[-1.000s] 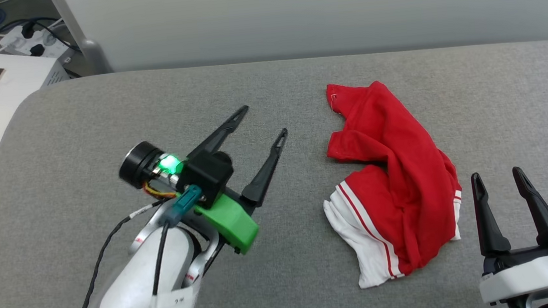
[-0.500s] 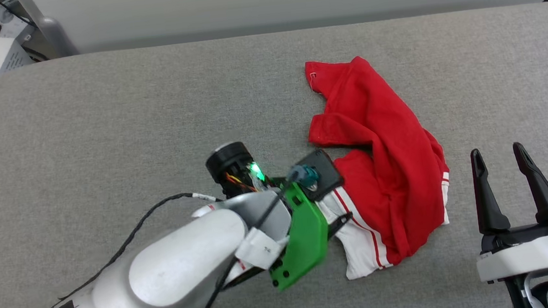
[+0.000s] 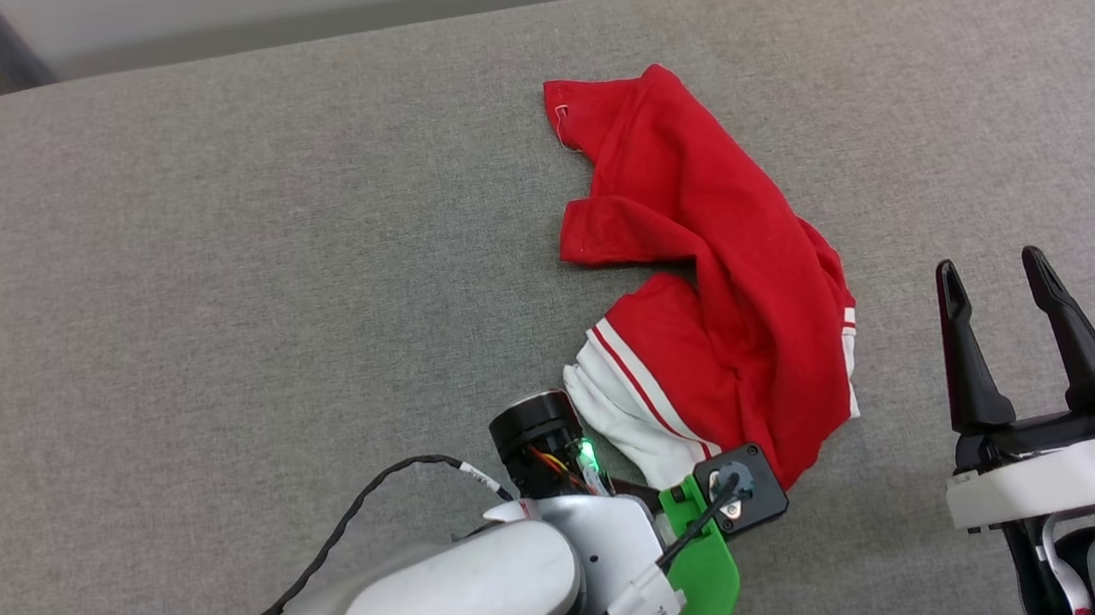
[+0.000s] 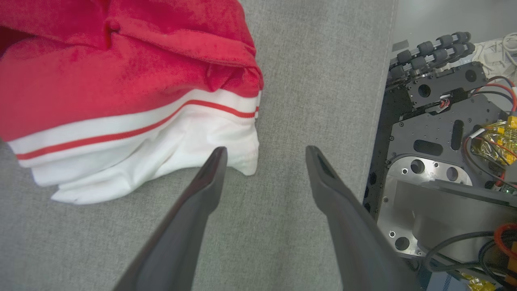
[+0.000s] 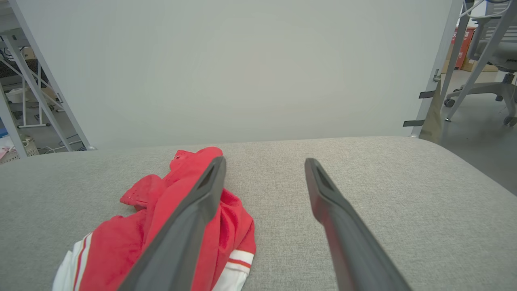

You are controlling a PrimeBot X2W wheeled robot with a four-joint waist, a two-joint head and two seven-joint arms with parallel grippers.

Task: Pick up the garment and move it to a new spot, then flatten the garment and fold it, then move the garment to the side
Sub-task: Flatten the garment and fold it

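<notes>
The garment (image 3: pixel 724 260) lay crumpled on the bench (image 3: pixel 203 280), right of middle near its front edge. The left gripper (image 4: pixel 264 151) gaped beside its white sleeve (image 4: pixel 141 161); the right gripper (image 3: pixel 991 270) stood open, empty. All steps seemed undone.

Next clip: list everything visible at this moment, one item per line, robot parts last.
garment: one, red with white striped-trim sleeves, crumpled on the table's right half
table: one, grey fabric top, under the garment
back panel: one, pale grey, behind the table's far edge
office chair: one, grey, on the floor past the table
left gripper: one, dark fingers, open, at the garment's white near edge
right gripper: one, dark fingers, open, right of the garment, apart from it
</notes>
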